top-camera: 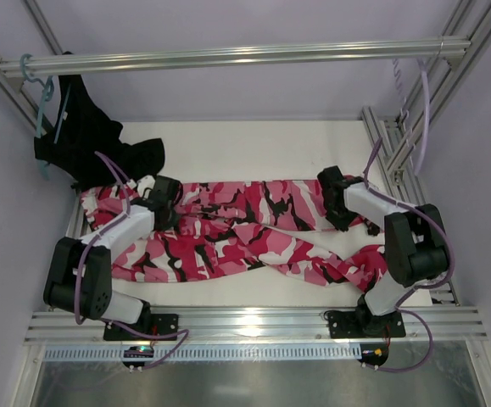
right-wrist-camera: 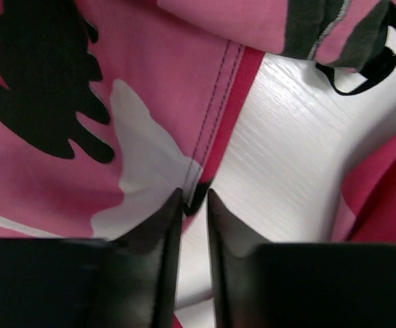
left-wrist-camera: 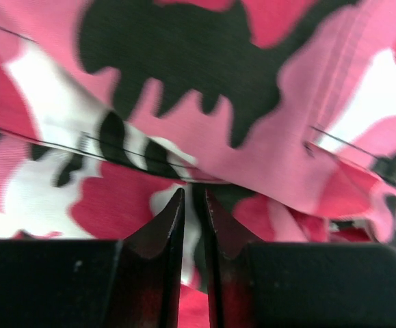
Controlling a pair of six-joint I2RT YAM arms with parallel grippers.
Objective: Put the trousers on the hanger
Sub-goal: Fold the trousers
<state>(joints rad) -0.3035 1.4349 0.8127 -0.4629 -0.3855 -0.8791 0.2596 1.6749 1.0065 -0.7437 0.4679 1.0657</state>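
1. trousers (top-camera: 245, 225) lie stretched left to right across the table (top-camera: 253, 153).
2. my left gripper (left-wrist-camera: 193, 195), nearly closed, nips a fold near their left end.
3. my right gripper (right-wrist-camera: 195, 195) pinches a stitched edge at their right end.
4. hanger (top-camera: 426, 119) hangs from the rail (top-camera: 228, 56), back left.

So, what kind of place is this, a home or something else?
Probably a robotics lab test cell, not a home: an aluminium frame around a white table, a metal rail overhead, and a left arm and right arm bolted at the near edge.
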